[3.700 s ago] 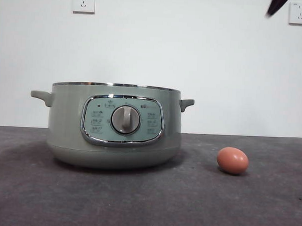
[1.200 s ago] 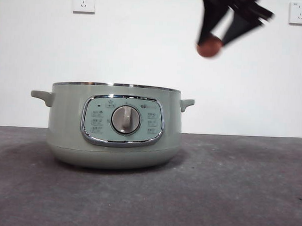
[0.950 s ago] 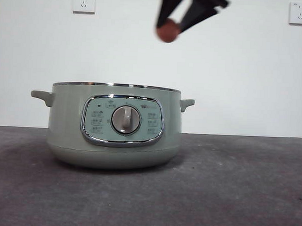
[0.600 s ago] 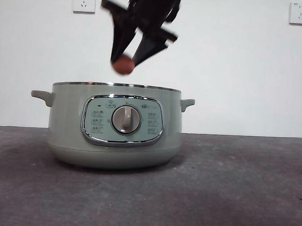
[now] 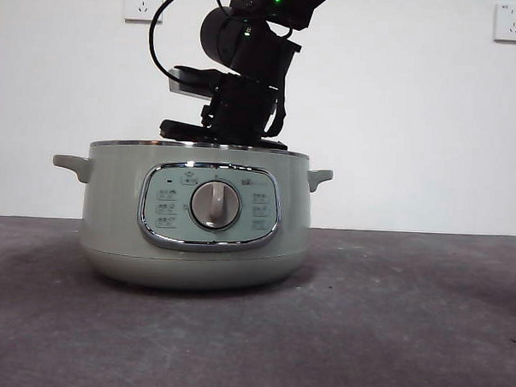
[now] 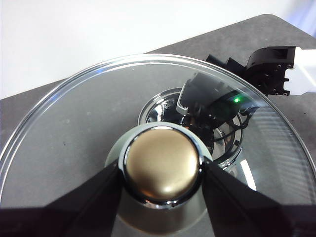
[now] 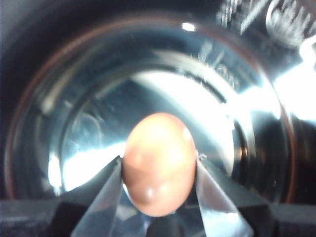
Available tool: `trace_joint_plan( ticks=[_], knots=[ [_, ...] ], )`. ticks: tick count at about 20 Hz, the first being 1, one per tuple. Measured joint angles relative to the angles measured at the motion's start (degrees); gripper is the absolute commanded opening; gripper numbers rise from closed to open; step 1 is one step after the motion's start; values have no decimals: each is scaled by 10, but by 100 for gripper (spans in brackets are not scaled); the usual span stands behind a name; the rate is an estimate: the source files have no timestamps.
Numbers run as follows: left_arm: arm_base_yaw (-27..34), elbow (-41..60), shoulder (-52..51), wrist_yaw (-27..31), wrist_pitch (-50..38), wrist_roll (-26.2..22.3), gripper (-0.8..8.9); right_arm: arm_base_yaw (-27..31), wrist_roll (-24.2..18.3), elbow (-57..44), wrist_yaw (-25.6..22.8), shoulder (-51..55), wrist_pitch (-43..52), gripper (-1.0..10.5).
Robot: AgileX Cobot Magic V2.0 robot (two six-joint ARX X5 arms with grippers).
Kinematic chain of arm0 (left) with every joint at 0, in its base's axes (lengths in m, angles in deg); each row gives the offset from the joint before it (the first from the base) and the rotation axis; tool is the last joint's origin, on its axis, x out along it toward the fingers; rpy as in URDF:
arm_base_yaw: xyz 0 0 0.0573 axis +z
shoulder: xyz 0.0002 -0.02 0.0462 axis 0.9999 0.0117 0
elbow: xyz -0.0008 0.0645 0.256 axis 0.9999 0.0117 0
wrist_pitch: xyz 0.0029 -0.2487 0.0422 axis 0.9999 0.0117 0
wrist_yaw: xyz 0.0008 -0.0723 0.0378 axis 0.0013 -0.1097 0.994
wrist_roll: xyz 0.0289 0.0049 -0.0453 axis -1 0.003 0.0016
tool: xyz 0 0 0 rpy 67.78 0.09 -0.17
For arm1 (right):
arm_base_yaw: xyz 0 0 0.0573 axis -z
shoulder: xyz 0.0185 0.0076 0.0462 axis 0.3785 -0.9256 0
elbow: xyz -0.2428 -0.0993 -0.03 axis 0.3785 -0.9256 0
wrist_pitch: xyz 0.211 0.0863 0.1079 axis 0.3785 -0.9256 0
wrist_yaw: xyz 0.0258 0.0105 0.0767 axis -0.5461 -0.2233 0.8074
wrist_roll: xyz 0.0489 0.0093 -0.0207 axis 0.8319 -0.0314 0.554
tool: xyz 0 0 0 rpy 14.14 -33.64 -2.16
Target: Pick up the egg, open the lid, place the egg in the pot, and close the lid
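Right gripper [image 7: 159, 180] is closed on the egg [image 7: 159, 163], lowered inside the pot [image 5: 194, 216]. Left gripper [image 6: 160, 170] clamps the lid [image 6: 74, 128]. Released too high above the pot's floor, the shell could be cracked.

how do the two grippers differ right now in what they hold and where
The left gripper is shut on the lid by its knob, holding it off the pot. The right gripper is shut on the egg, reaching down into the pot. Both have their jaws clamped on a task item.
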Motion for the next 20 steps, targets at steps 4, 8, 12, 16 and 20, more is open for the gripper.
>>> trace_joint_plan(
  ticks=[4, 8, 12, 16, 20],
  knots=[
    [0, 0, 0, 0, 0, 0, -8, 0, -3, 1, -4, 0, -10, 13],
    [0, 0, 0, 0, 0, 0, -8, 0, -4, 5, 4, -1, -15, 416],
    [0, 0, 4, 0, 0, 0, -8, 0, -3, 103, 19, 0, -71, 414],
    [0, 0, 9, 0, 0, 0, -8, 7, -3, 212, 19, 56, -156, 407],
    [-17, 0, 35, -1, -9, 0, -8, 31, 3, 228, 20, 173, -209, 405]
  ],
)
